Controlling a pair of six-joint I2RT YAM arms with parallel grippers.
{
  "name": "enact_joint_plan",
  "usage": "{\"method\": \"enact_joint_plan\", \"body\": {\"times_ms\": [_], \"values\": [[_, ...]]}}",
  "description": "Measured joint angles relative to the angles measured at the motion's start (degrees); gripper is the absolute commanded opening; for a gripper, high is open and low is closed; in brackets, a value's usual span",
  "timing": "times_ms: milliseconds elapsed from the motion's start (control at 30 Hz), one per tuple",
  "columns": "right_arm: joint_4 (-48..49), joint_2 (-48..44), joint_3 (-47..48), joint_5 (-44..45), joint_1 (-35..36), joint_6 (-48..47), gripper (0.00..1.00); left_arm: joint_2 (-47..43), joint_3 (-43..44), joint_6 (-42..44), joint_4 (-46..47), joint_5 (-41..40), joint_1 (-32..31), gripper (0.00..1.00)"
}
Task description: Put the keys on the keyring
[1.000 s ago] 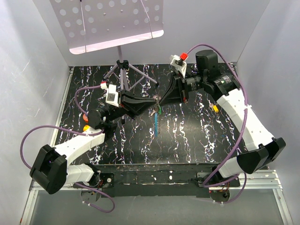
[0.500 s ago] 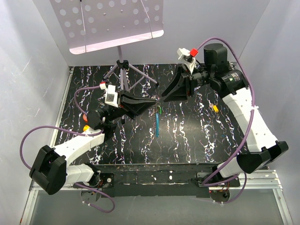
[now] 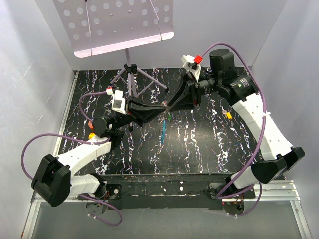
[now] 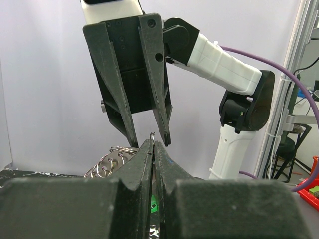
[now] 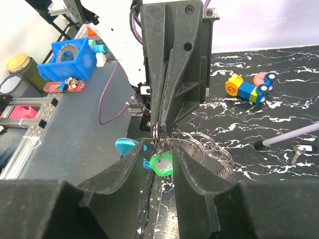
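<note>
Keyring (image 5: 157, 133): thin silvery-grey wire loop, upright and seen edge-on, held aloft and pinched in the closed tips of the left gripper (image 4: 153, 144). A light-blue key sticks out sideways from it, toward the front. Another key (image 5: 162, 164), tiny with a bright green plastic head, hangs just under the loop and touches it, between the parted fingers of the right gripper (image 5: 158, 152). Whether it is threaded on cannot be told.

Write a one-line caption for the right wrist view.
Right gripper, jaws apart, flanks a green key hanging below the keyring pinched by the left gripper.
</note>
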Motion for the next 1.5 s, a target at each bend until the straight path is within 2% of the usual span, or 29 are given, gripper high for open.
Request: {"method": "enact_joint_plan", "body": {"times_ms": [233, 533, 733, 800, 967, 1067, 1200, 1333, 1500], "values": [[-0.04, 0.02, -0.94, 0.63, 0.52, 0.09, 0.29, 0.0, 0.0, 0.0, -0.02, 0.0, 0.0, 0.0], [0.33, 0.02, -0.94, 0.74, 0.76, 0.83, 0.02, 0.0, 0.0, 0.0, 0.02, -0.04, 0.0, 0.0], [0.46, 0.02, -0.94, 0.74, 0.76, 0.55, 0.01, -0.37, -0.07, -0.02, -0.17, -0.07, 0.0, 0.0], [0.24, 0.02, -1.01, 0.74, 0.83, 0.07, 0.01, -1.33, -0.52, 0.09, -1.42, -0.26, 0.0, 0.09], [-1.03, -0.02, -2.34, 0.83, 1.25, -0.98, 0.01, -6.32, -2.16, 1.86, -8.17, -0.57, -0.02, 0.39], [-2.62, -0.02, -2.73, 1.33, 1.16, -2.08, 0.01, -10.14, -2.16, 2.6, -13.51, -0.68, 0.31, 0.55], [-5.33, -0.02, -2.82, 2.62, 1.16, -5.18, 0.01, -14.84, -1.92, 3.41, -23.04, -0.55, 2.03, 0.72], [-10.25, -0.02, -2.82, 5.18, 1.16, -10.86, 0.01, -16.68, 3.67, 4.15, -40.11, 1.42, 5.6, 0.79], [-19.52, 0.7, -1.9, 8.96, 1.16, -19.61, 0.01, -12.0, 19.45, 7.3, -64.28, 7.74, 10.25, 0.82]]}}
